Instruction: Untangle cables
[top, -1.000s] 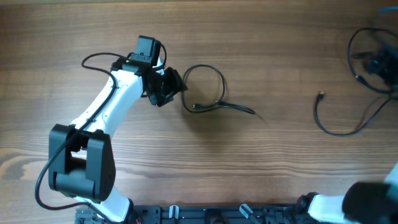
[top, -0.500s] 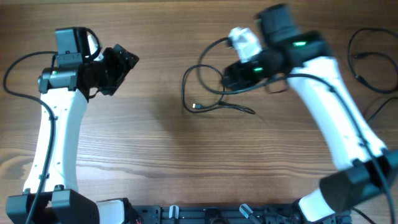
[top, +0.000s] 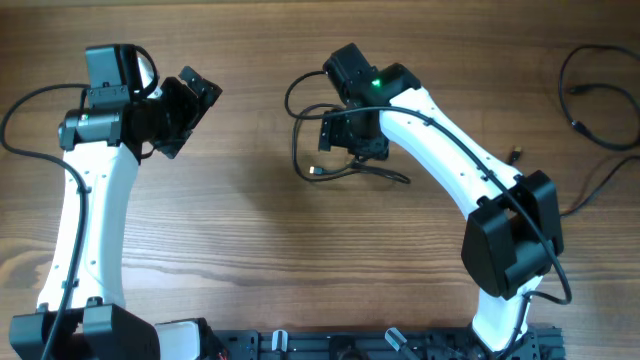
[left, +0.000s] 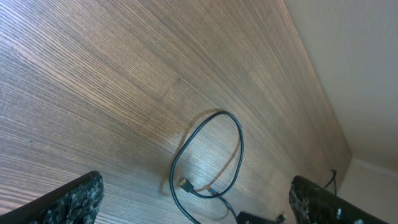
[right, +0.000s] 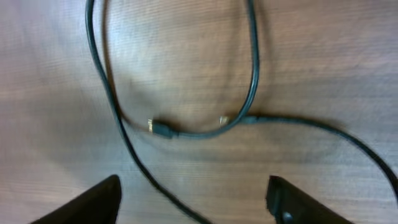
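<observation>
- We see the left gripper (top: 188, 105) at the table's left side, jaws spread wide and holding nothing.
- The right gripper (top: 352, 135) hovers over a thin black looped cable (right: 186, 133), jaws apart and gripping nothing.
- That cable lies mid-table on the brown wooden table (top: 250, 250).
- More thin black cables (top: 563, 72) lie at the right edge.

Cable (top: 296, 150) black. Counter (top: 250, 270) brown, streaky wood grain. Left arm (top: 90, 230), right arm (top: 442, 150) white, black joints. Indicator light (top: 377, 83) green.

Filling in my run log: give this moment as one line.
left pincer: open, empty, off to the side | right pincer: open, over looped cable, nothing gripped
</observation>
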